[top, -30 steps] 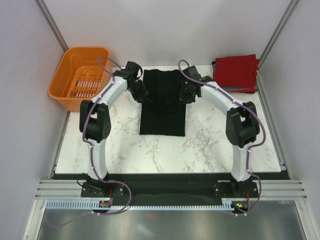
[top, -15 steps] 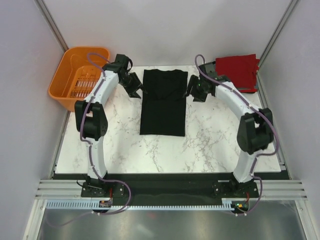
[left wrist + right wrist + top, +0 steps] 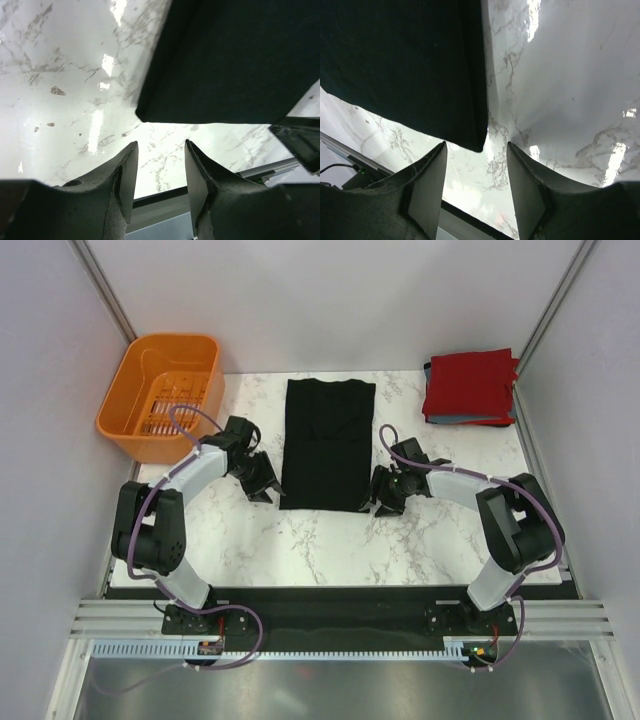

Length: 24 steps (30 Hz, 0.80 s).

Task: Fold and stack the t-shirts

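Note:
The black t-shirt lies flat on the marble table, folded into a long narrow rectangle. My left gripper is open and empty beside its near left corner; that corner shows just past my fingers in the left wrist view. My right gripper is open and empty beside the near right corner, which shows in the right wrist view. A folded red t-shirt lies on a grey-blue one at the far right.
An orange plastic basket stands at the far left, overhanging the table edge. The table's near edge and black strip run in front of the arms. Grey walls close in both sides.
Both arms have pulled back from the shirt's middle to its near corners. The shirt now lies as a narrow rectangle. Both grippers are free of the cloth.

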Tool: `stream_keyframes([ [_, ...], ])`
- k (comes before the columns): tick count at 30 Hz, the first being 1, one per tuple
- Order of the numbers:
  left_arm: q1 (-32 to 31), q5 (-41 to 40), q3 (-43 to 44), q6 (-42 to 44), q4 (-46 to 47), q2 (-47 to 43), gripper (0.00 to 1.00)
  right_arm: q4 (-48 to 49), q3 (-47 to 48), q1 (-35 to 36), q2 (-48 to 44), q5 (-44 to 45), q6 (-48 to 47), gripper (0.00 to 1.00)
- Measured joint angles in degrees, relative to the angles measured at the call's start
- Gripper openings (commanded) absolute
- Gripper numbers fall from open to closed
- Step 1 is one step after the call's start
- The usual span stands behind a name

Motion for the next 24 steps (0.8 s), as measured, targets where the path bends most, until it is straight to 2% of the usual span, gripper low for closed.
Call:
stream_keyframes([
  [5,0.04,0.02,-6.95,0.17,5.57,-0.81,0.47,4.04,-0.31,0.00,1.53,-0.61,0.37,0.52],
  [8,0.04,0.00,-8.92,0.37,8.24,-0.81,0.47,5.46,-0.31,0.00,2.14,-1.01,0.44,0.42],
  [9,0.04,0.00,-9.51,0.42,9.03,-0.81,0.47,5.79,-0.35,0.00,2.40,-1.01,0.46,0.36],
  [12,0.04,0.00,-11.08,0.59,11.04,-0.79,0.47,6.69,-0.66,0.00,3.04,-1.46,0.50,0.29],
  [24,0.04,0.15,-14.21,0.61,16.48,-0.15,0.49,8.09,-1.05,-0.02,3.74,-2.12,0.48,0.23],
])
